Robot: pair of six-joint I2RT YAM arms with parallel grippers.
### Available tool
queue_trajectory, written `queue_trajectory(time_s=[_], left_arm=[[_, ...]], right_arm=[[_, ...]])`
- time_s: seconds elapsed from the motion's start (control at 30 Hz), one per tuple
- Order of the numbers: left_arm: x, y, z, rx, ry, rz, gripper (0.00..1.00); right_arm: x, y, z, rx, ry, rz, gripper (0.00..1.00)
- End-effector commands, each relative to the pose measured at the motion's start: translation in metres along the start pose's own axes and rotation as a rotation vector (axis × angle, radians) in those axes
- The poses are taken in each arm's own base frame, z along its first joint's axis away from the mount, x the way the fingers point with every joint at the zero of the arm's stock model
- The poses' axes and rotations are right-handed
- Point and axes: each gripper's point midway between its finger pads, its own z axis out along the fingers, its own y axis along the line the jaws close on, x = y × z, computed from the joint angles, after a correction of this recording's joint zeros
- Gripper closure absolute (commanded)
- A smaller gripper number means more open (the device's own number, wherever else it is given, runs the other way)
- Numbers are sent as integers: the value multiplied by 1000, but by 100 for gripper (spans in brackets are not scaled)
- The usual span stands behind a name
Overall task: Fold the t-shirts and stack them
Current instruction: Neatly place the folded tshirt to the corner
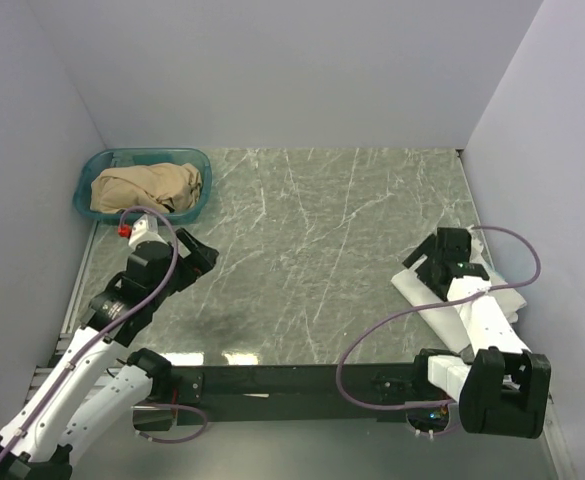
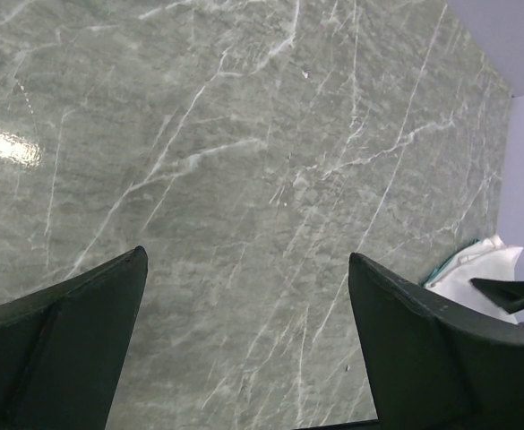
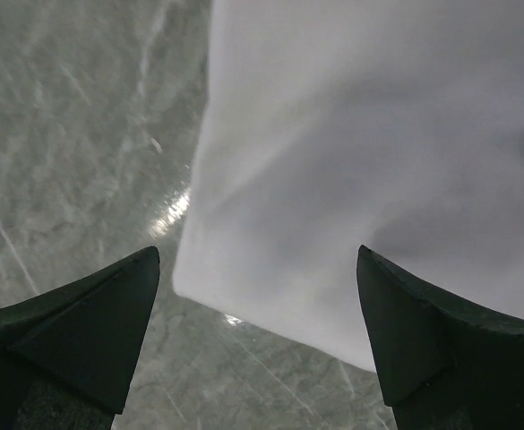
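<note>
Right claw (image 3: 258,260) agape over white t-shirt (image 3: 378,161), left claw (image 2: 246,258) agape

The left arm (image 1: 102,330) rises from its base and bends forward, its black wrist sitting directly behind the left gripper (image 1: 198,254), which points out ahead and slightly toward the right arm's side. In the left wrist view, this claw's two dark fingers (image 2: 64,340) stand wide apart, one on either side of the camera's line, tips angled forward. The right arm (image 1: 482,320) stretches its white forearm straight back from the right gripper (image 1: 427,262), with the elbow and black base joint farther behind. That claw tips downward, and its fingers (image 3: 441,340) also spread wide, with a broad gap between the tips.
</note>
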Motion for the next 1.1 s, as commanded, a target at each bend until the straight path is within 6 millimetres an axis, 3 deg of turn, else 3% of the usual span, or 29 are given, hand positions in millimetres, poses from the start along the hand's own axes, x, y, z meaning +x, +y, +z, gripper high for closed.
queue_trajectory(time_s=[0.0, 0.17, 0.27, 0.5, 0.63, 0.8, 1.07], left_arm=[[-1, 1, 3, -16, -5, -12, 1], [2, 0, 9, -20, 4, -2, 1], [2, -1, 12, -20, 10, 0, 1], [0, -3, 14, -26, 3, -7, 1], [-3, -2, 12, -35, -6, -12, 1], [-5, 3, 7, -60, -16, -14, 1], [-10, 5, 4, -62, -41, -24, 1]], right_arm=[[25, -1, 10, -31, 59, 75, 4], [32, -14, 26, 11, 91, 103, 3], [22, -10, 39, -4, 111, 153, 4], [-15, 19, 62, -88, 91, 299, 4], [-32, 33, 72, -121, 67, 472, 4], [-62, 29, 84, -109, -5, 637, 4], [-83, -7, 96, 28, -20, 575, 5]])
